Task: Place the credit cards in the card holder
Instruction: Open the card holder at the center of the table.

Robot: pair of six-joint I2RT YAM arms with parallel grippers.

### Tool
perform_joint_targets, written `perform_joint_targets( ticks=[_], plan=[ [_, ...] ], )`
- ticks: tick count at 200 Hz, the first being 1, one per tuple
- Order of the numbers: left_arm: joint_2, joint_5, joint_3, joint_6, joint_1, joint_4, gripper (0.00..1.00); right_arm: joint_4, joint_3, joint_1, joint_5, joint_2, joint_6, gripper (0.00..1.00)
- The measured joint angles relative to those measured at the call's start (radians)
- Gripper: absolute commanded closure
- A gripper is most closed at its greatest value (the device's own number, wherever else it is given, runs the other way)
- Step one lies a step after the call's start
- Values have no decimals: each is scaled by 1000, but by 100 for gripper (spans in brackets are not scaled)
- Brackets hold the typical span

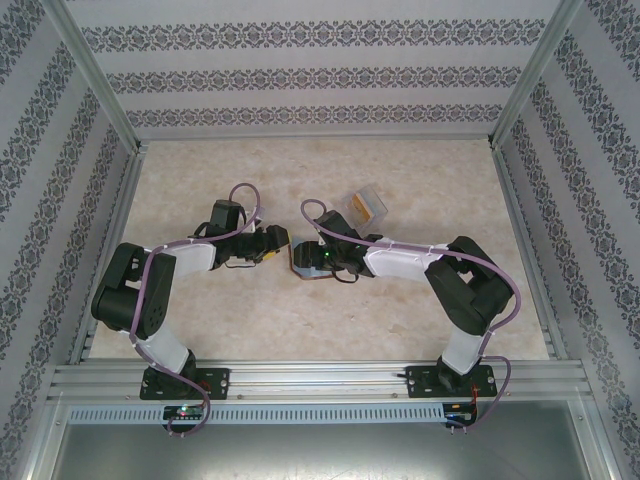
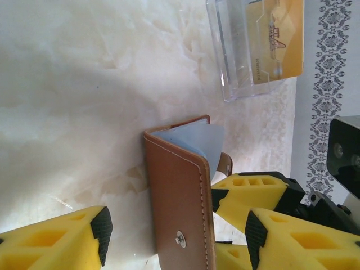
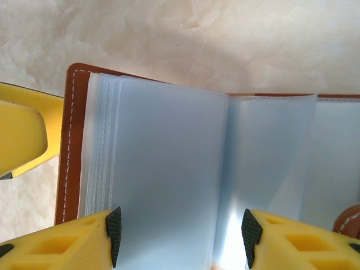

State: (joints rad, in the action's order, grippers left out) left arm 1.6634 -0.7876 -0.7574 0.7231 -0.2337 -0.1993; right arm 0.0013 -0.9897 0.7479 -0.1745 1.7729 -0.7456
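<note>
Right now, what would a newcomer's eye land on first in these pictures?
The brown wallet at mid-table draws the eye. It is spread open to its pale blue sleeves, with the yellow right hand open over the pages and the left hand open around its cover. Further back sits a clear plastic box with a gold card inside.

Overhead plus two close-ups of card holder (image 2: 180,208)

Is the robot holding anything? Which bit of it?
Nothing looks gripped. The right gripper is open over the card holder's blue-grey sleeves; the left gripper is open around its brown cover.
</note>
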Motion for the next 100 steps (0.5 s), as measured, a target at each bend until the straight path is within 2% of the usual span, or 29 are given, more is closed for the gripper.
perform_joint_targets(
  ticks=[78, 100],
  plan=[
    [28, -22, 1, 1, 0, -20, 63, 1, 0, 0, -3, 1, -4, 38],
    [33, -26, 1, -5, 0, -20, 64, 4, 2, 0, -5, 2, -7, 38]
  ],
)
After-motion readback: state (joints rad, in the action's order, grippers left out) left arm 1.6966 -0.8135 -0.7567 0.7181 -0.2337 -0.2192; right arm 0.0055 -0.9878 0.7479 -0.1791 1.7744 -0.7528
